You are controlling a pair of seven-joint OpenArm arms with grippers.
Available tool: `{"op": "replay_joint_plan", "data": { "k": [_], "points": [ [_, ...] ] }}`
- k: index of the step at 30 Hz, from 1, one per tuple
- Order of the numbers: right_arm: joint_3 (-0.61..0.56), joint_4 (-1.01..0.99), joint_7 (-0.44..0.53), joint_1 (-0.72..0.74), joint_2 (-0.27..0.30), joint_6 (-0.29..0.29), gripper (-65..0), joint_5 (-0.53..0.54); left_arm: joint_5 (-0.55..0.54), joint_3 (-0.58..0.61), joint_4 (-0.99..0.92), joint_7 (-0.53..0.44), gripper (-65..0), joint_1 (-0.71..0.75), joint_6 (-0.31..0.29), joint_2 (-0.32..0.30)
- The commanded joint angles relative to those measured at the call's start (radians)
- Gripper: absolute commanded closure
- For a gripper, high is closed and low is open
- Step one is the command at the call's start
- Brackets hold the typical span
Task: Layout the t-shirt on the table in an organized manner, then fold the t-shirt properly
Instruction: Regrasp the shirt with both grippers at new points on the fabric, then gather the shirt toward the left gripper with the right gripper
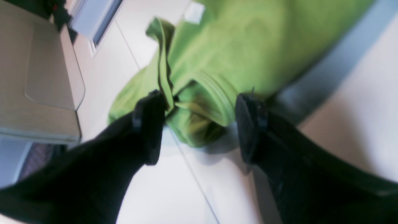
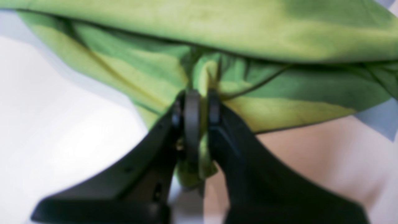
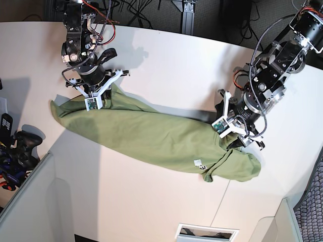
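- Left wrist view: the white table (image 1: 174, 186) runs under everything, with a thin seam line going diagonally across it. Off the table's edge at the left there's a beige panel (image 1: 37, 77) and some dark gear up in the corner, too blurry to name.
- Same view: the left gripper (image 1: 199, 124) has its jaws spread wide, one on each side of a bunched bit of the t-shirt (image 1: 248, 46). The ribbed collar (image 1: 217, 93) sits right between them. One finger (image 1: 149, 124) touches a fold of cloth, but nothing is pinched. There's a small white tag (image 1: 194, 12) on the fabric near the top.
- Right wrist view: pretty blurry. The right gripper (image 2: 200, 115) is clamped tight on a gathered fold of the green shirt, with cloth poking out below the jaws. The rest of the shirt spreads across the top of the frame, with bare white table at both sides.
- Base view: the shirt lies stretched out in a long diagonal strip across the table, from the right gripper (image 3: 92, 98) at the upper left to the left gripper (image 3: 229, 132) at the lower right. It's rumpled, not flat.
- Same view: no containers on the table. There's lots of bare tabletop above and below the shirt. Cables (image 3: 151, 7) sit behind the far curved edge, and some dark stuff (image 3: 15, 146) is off the left side.
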Motion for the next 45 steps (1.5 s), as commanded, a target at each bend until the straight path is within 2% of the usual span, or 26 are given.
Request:
{"op": "replay_joint_plan", "data": {
  "k": [1, 3, 9, 16, 21, 22, 23, 25, 26, 31, 34, 41, 45],
  "points": [
    [0.001, 0.005, -0.027, 0.002, 0.005, 0.007, 0.0, -0.004, 0.007, 0.012, 0.002, -0.022, -39.3, -0.034, 0.002, -0.003],
    [0.001, 0.005, -0.027, 0.002, 0.005, 0.007, 0.0, -0.005, 0.008, 0.048, -0.018, -0.022, -39.3, -0.050, -0.019, -0.003],
    [0.001, 0.005, -0.026, 0.008, 0.005, 0.007, 0.0, -0.005, 0.005, 0.104, -0.034, -0.025, -39.3, -0.051, -0.021, -0.002],
    [0.001, 0.005, -0.026, 0.008, 0.005, 0.007, 0.0, -0.004, 0.033, 0.104, -0.180, -0.128, -39.3, -0.089, -0.021, 0.019],
    [0.001, 0.005, -0.026, 0.008, 0.005, 0.007, 0.0, -0.004, 0.045, 0.103, -0.236, -0.158, -38.9, -0.118, -0.017, 0.030],
    [0.001, 0.005, -0.026, 0.008, 0.005, 0.007, 0.0, -0.004, 0.069, 0.103, -0.236, -0.160, -36.2, -0.122, 0.008, 0.030],
    [0.001, 0.005, -0.026, 0.008, 0.005, 0.007, 0.0, -0.004, 0.093, 0.103, -0.236, -0.160, -29.4, -0.125, 0.035, 0.030],
    [0.001, 0.005, -0.026, 0.008, 0.005, 0.007, 0.0, -0.004, 0.124, 0.103, -0.236, -0.152, -8.0, -0.136, 0.100, 0.028],
    [0.001, 0.005, -0.026, 0.008, 0.005, 0.007, 0.0, -0.004, 0.126, 0.103, -0.236, -0.147, 0.0, -0.143, 0.130, 0.027],
    [0.001, 0.005, -0.026, 0.008, 0.005, 0.007, 0.0, -0.005, 0.174, 0.103, -0.202, -0.091, 0.0, -0.154, 0.216, 0.013],
    [0.001, 0.005, -0.022, 0.008, 0.005, 0.007, 0.0, -0.005, 0.174, 0.103, -0.097, -0.043, 0.0, -0.138, 0.219, -0.029],
    [0.001, 0.005, -0.019, 0.007, 0.006, 0.007, 0.0, -0.004, 0.190, 0.103, 0.278, 0.086, 0.0, -0.063, 0.218, -0.164],
    [0.001, 0.006, -0.023, 0.001, 0.006, 0.007, 0.0, -0.004, 0.215, 0.103, 0.422, 0.111, 0.0, -0.045, 0.213, -0.203]
  ]
}}
